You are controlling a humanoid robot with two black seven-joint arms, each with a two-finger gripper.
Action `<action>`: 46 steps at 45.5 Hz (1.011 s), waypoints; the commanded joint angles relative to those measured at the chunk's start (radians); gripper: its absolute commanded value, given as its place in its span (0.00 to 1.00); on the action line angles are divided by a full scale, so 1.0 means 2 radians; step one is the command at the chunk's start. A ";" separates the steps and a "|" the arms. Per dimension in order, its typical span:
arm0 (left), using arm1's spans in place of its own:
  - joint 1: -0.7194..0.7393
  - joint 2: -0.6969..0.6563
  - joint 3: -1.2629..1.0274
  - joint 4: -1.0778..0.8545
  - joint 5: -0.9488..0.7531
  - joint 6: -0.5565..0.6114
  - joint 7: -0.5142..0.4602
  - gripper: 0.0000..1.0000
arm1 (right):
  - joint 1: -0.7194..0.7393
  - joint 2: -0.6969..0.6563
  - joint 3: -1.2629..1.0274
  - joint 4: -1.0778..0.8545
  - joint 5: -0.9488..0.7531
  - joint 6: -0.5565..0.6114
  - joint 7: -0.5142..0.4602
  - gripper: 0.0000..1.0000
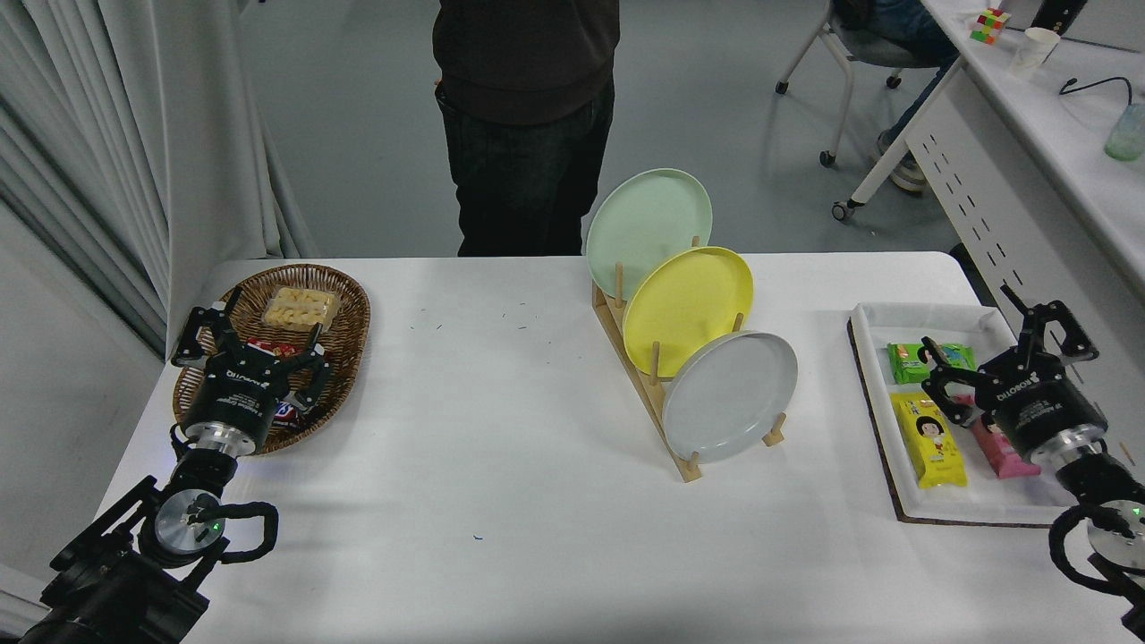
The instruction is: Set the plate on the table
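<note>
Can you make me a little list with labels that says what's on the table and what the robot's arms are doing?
table: white top
rack: wooden rack holding three plates upright
grey plate: front slot
yellow plate: middle slot
mint-green plate: back slot
basket: wicker, far left, snacks inside
tray: white, at right, snack packets in it
left gripper: open, over the basket's near edge
right gripper: open, over the tray
person: standing at far side
task: grey plate not yet taken

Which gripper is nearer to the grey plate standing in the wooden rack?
The right. The right gripper hangs over the white tray, just right of the grey plate. The left gripper is far off to the plate's left, over the wicker basket.
</note>
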 commanded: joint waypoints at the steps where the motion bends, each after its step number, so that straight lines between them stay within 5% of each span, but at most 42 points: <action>1: 0.000 0.000 0.000 0.000 0.000 0.000 -0.001 0.98 | 0.005 -0.032 -0.056 0.048 0.037 -0.030 0.000 1.00; 17: 0.000 0.000 0.000 0.000 0.000 0.000 0.000 0.98 | 0.072 -0.105 -0.199 0.147 0.116 -0.029 0.000 1.00; 46: 0.000 0.000 0.000 0.000 0.000 0.000 0.000 0.98 | 0.137 -0.133 -0.299 0.198 0.142 -0.018 0.000 1.00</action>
